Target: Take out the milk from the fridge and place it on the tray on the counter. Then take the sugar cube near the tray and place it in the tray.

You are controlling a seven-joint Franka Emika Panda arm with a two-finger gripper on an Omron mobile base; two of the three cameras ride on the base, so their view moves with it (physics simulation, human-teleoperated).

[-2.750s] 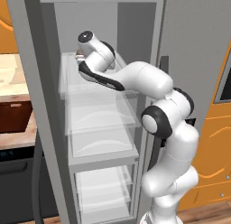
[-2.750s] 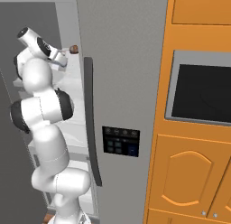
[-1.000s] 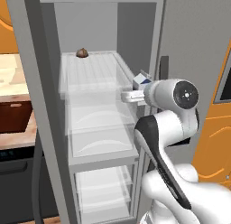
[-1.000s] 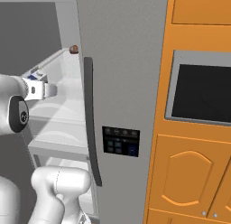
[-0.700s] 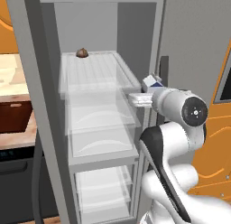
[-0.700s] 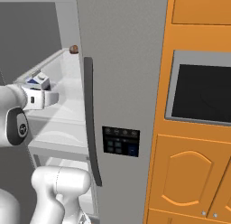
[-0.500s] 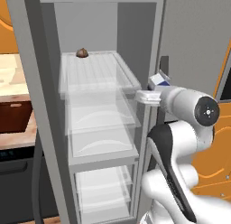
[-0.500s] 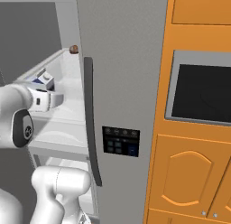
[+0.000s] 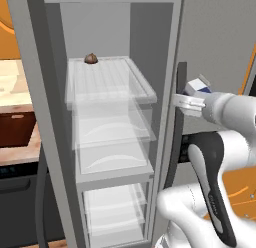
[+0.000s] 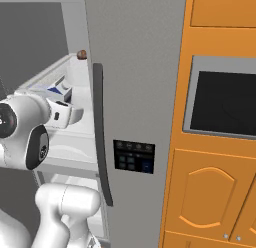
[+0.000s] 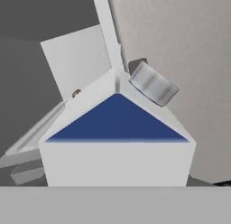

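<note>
Orange cabinets (image 10: pixel 210 192) and a dark built-in oven window (image 10: pixel 222 99) fill the kitchen wall to the right of our gripper, beside the fridge's grey outer face with its dark vertical handle (image 10: pixel 100 137) and small control panel (image 10: pixel 133 156). Our gripper (image 9: pixel 186 103) reaches out at upper-shelf height, just in front of the fridge (image 9: pixel 50 92), which stands open to its left in the left base view with pale walls and clear glass shelves. We see the milk (image 9: pixel 197 87) in the gripper: a small white carton with a blue band, sitting above the pale fingers and outside the fridge body, close to its front edge. From the right base view the same carton (image 10: pixel 59 88) shows just beyond the gripper (image 10: pixel 67 114), tilted, with the shelves behind it. The hand view has the carton (image 11: pixel 117 146) pressed right up against the camera, its white gable ridge, blue triangular panel and grey round cap (image 11: pixel 152 84) all plain to see, so we take the jaws to be closed around the carton at about its own width, though the fingertips themselves are hidden behind it. Farther in from our gripper, at the back of the top glass shelf (image 9: pixel 110 82), a small brown rounded lump (image 9: pixel 91 58) sits alone. Off to the far left of the gripper, past the fridge wall, a strip of reddish-beige counter (image 9: pixel 15 152) shows above dark cabinet fronts
</note>
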